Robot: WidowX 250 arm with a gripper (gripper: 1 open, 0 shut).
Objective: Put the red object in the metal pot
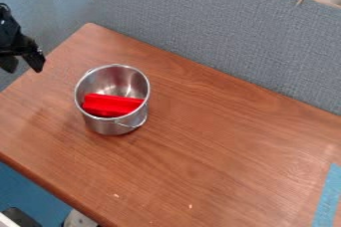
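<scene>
Wooden tabletop (240,136) is stretching toward three o'clock, giving us open room, while the grey wall panel (220,27) is bounding twelve. Our claw (24,66), spread at ten o'clock near the left edge, is holding nothing; the red bar (112,105) is lying inside the metal pot (112,126), so we're judging placement finished, needing only a clear retreat.

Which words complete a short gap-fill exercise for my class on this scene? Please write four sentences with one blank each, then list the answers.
The bar lying in the pot is coloured ____.
The pot is made of shiny ____.
The pot stands on a brown ____.
The robot's jaws are not closed but ____.
Missing words: red; metal; table; open.
</scene>
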